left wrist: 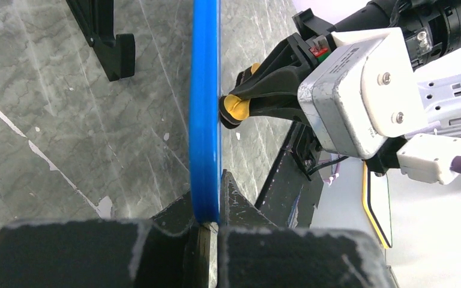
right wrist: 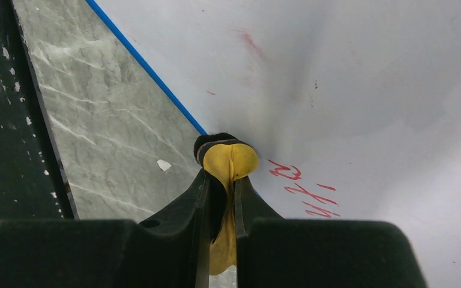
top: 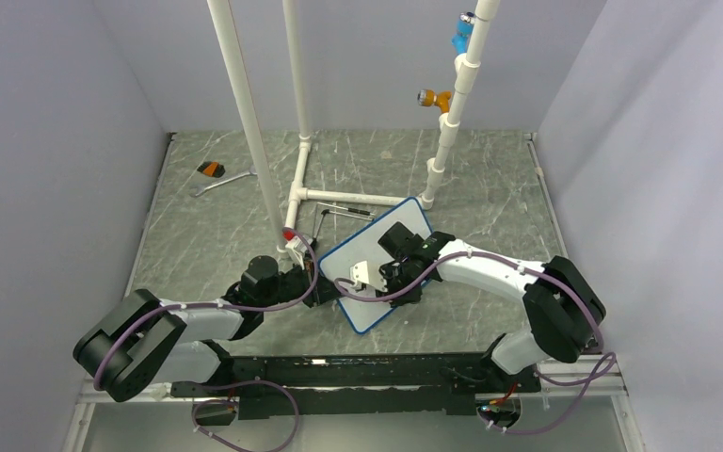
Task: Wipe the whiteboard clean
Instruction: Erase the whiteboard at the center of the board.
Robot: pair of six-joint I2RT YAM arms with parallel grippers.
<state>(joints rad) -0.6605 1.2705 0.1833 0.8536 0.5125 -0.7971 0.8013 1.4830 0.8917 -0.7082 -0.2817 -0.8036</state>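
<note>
My left gripper (left wrist: 207,227) clamps the whiteboard (left wrist: 204,120) by its blue edge; my right gripper (right wrist: 222,201) pinches a yellow eraser (right wrist: 228,161) against its face, beside red marks (right wrist: 305,193).

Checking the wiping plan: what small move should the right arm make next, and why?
Probably slide the right gripper sideways so its yellow eraser sweeps over the red marks. The eraser appears pressed on the whiteboard right beside those marks, and the left gripper clamps the blue frame, so the board looks held for the stroke.
</note>
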